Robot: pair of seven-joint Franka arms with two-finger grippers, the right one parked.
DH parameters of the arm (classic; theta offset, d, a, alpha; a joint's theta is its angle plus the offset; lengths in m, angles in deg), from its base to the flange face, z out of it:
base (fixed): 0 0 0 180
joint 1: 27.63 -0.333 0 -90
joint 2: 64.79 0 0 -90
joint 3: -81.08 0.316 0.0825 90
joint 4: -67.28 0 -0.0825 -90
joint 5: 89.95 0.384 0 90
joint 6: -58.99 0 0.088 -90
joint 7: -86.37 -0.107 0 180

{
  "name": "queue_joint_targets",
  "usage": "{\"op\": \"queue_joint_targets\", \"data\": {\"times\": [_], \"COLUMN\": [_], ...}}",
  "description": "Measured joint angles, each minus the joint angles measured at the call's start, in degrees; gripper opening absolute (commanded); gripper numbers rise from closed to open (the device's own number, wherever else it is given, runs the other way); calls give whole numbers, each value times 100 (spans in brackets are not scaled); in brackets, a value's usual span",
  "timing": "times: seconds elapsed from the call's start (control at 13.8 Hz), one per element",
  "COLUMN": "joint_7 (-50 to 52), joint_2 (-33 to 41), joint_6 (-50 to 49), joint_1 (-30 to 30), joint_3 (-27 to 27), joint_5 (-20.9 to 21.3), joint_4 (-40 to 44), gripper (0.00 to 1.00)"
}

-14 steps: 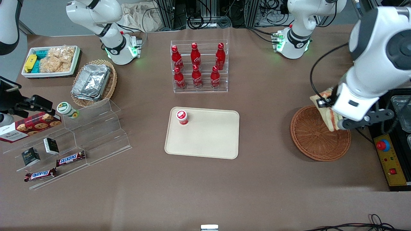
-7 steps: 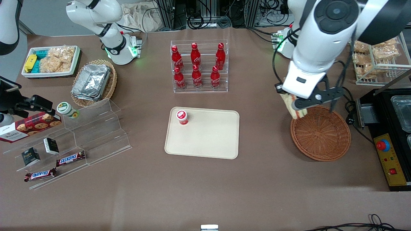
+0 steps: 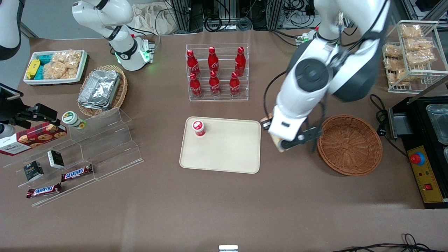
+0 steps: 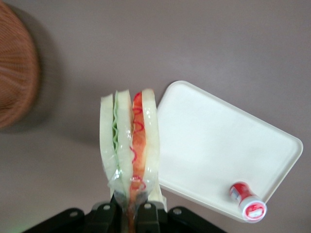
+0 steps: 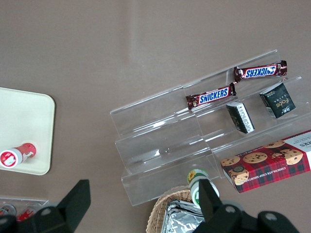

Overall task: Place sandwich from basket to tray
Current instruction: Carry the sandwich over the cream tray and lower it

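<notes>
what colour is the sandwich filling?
Green and orange-red between pale bread; the sandwich, held in the gripper beside the tray, shows best in the left wrist view.

Left arm is bent at the elbow and reaching down, wrist pointing at the surface. Its gripper [image 3: 280, 141] hangs above it, fingers [image 4: 108, 212] clamped on something thin.

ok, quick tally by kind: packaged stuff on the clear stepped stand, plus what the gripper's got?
Snickers bars: 2
Small dark boxes: 2
Cookie box: 1
Green-lidded cup: 1
Sandwich, clamped in the gripper between basket and tray: 1
Total: 7
</notes>
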Motion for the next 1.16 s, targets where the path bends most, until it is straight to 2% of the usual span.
{"op": "queue_joint_targets", "data": {"times": [0.22,0.36,0.87,1.02,1.16], "joint_7": [567,702,715,718,718], "joint_2": [-757,-1106,-1677,-1795,-1864], "joint_6": [490,696,1307,1400,1423], "joint_1": [404,464,548,575,575], "joint_3": [4,7,41,41,43], "joint_5": [30,123,163,165,165], "joint_4": [-7,-5,-8,-8,-7], "gripper": [4,5,8,11,19]}}
